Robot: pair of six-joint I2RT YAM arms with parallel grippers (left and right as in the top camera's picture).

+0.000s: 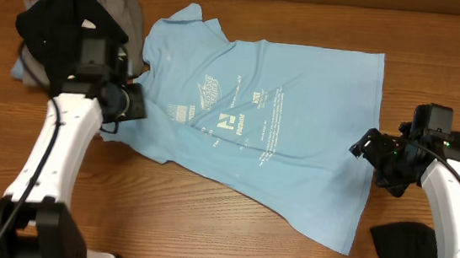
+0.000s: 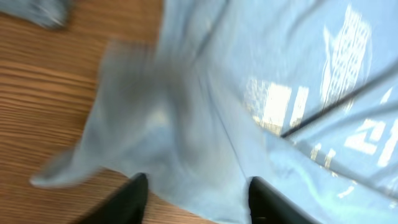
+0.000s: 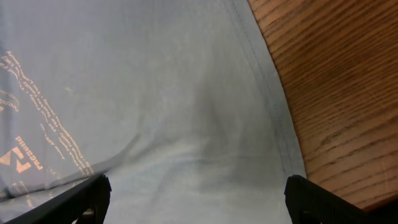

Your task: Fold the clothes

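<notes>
Two claws at a sky-blue T-shirt (image 1: 287, 151), which is spread across the middle of the wooden table (image 1: 203, 236) in the overhead view. The shirt lies flat but askew. Its collar end points to the upper left of the frame and its hem runs down the right side, with white lettering (image 1: 231, 116) left of centre on the cloth.

My left claw (image 1: 134, 101) sits at left centre of the overhead frame, at the shirt's left edge by the lower sleeve. In the left wrist view its two dark fingers (image 2: 134, 196) stand apart at the bottom edge. Sleeve cloth, blurred, lies between and beyond them over bare wood. The jaws are parted and pinch nothing that I can make out.

My right claw (image 1: 362, 148) sits at right centre of the overhead frame, just at the hem. In the right wrist view its fingers (image 3: 81, 199) are spread wide in the two bottom corners, with nothing between them but the shirt lying flat below. The stitched hem runs from the top of that frame down to the lower right. Coral lettering (image 3: 50, 137) shows at the left and bare wood at the upper right.

In the upper left of the overhead frame, just beside the collar end, more clothes are heaped. A black garment (image 1: 54, 23) lies on a grey one (image 1: 132, 5), and a scrap of pale blue cloth (image 1: 22, 68) shows at the heap's left edge. My left arm reaches over part of the heap. Another black piece (image 1: 409, 244) lies at lower right, apart from the T-shirt.
</notes>
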